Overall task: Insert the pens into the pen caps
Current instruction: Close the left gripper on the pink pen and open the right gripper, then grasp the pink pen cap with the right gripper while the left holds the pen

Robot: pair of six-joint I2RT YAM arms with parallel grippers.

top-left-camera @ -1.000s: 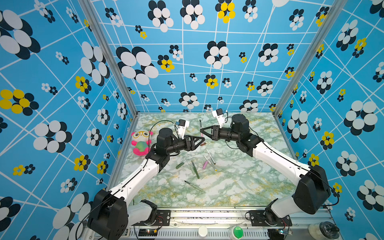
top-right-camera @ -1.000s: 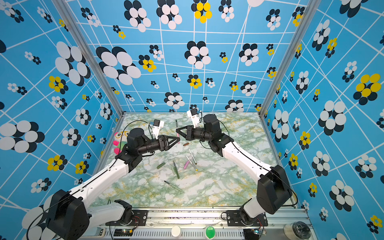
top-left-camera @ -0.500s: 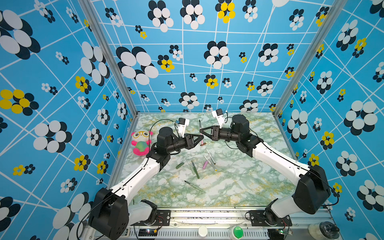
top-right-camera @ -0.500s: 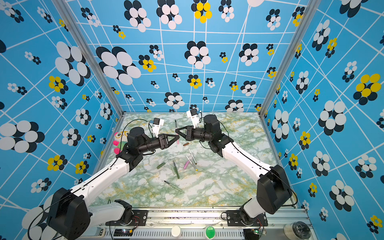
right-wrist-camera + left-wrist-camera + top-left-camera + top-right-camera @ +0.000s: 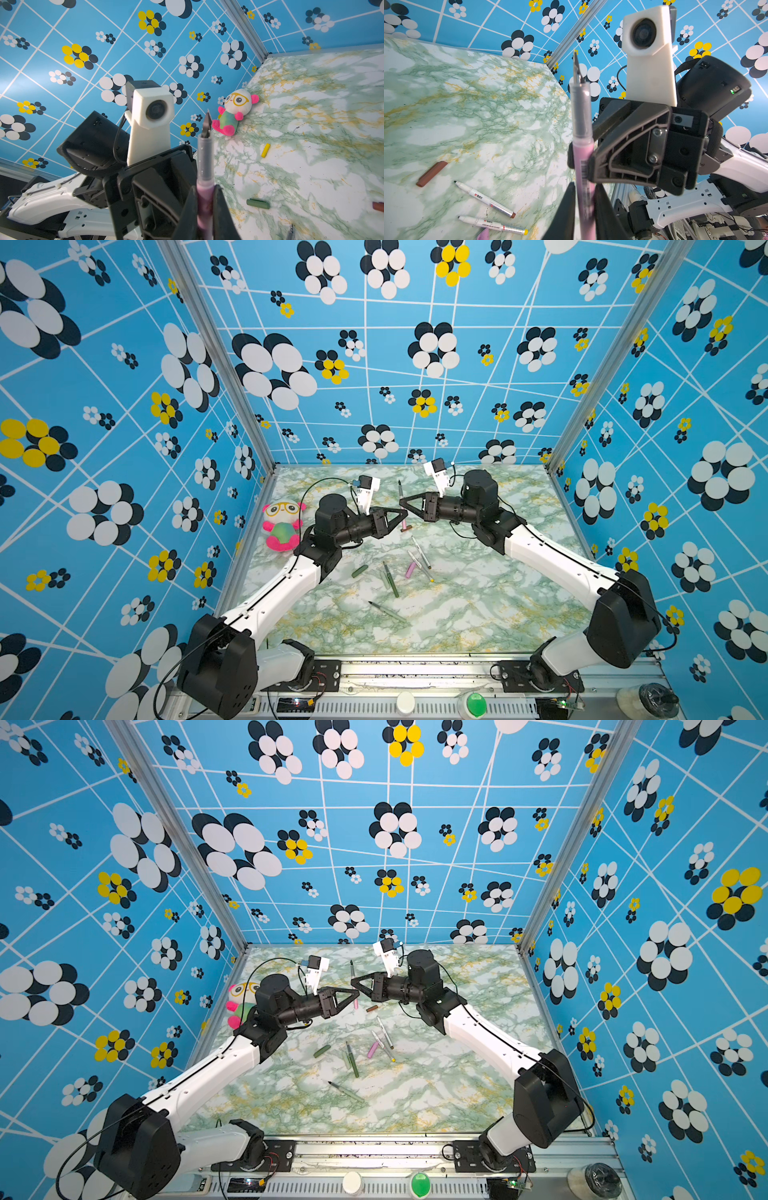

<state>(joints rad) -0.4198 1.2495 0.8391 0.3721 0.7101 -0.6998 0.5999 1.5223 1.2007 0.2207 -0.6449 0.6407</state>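
Between the left gripper [image 5: 404,512] and the right gripper [image 5: 401,503], a pink pen [image 5: 583,158] stands upright above the table [image 5: 478,614], clamped by both.

Each gripper's fingers press on the pink barrel, the right gripper's grip lying nearer the tip than the left's. The clear grey section and the dark tip rise past them. Just below the grippers a brown cap [image 5: 431,173] lies on the table. Farther toward the arm bases lie two white pens [image 5: 484,199] [image 5: 493,224], a pink cap [image 5: 410,570], a dark green pen [image 5: 390,580] beside a pale green cap [image 5: 385,580], and a dark green cap [image 5: 360,571]. A pale green pen [image 5: 388,612] lies farthest out. On the left gripper's side, a yellow cap [image 5: 265,150] lies near a plush toy [image 5: 234,112].
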